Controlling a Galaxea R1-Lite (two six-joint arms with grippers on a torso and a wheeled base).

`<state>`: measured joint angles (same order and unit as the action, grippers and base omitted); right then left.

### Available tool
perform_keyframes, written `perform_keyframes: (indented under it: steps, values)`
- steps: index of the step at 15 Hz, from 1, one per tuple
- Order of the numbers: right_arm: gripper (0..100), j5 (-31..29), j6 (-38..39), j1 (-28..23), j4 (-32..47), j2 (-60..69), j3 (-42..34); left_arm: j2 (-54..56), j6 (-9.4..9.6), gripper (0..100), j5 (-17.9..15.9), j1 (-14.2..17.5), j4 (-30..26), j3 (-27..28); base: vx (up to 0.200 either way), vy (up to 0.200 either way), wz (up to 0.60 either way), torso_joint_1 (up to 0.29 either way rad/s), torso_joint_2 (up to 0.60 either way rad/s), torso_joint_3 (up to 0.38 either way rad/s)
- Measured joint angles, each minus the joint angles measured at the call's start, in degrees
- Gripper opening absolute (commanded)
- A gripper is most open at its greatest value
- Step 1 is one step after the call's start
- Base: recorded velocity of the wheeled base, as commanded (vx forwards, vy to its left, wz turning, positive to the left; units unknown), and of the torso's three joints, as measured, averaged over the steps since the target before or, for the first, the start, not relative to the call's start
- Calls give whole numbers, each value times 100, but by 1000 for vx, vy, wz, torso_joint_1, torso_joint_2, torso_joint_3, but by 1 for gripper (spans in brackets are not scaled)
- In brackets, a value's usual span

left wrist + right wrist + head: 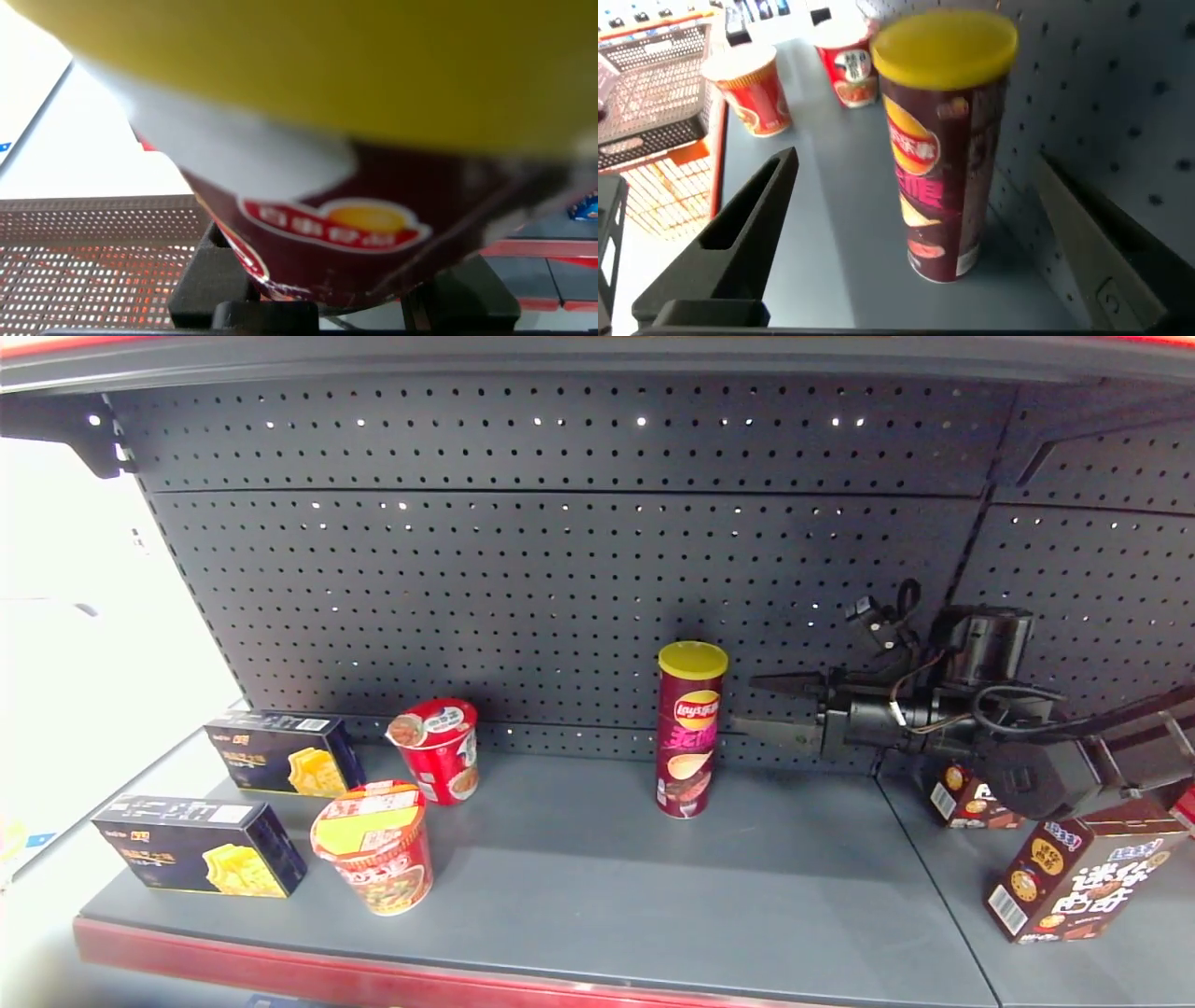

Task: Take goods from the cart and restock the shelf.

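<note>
Right claw open, fingers pointing at the can, not touching. Can upright at shelf rear. Left claw: can't tell; second can close against it.

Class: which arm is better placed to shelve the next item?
Probably left: a second chip can sits right at its wrist, above the cart. The right gripper is open, empty, beside the shelved can on the shelf.

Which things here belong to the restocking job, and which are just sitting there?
Job: chip can standing on the shelf; right gripper, open beside it; second chip can; cart.
Just there: noodle cups; dark boxes; brown snack boxes.
</note>
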<state>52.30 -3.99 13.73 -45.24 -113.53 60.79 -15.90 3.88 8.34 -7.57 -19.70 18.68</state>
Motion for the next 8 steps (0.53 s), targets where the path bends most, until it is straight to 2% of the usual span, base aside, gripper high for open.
perform_keyframes:
  steps: [8]
  values:
    - [100, -2, -37, 93, -38, -571, 332, -37, 0, 0, -44, 0, 2, -38, 0, 0, 0, 0, 0, 0]
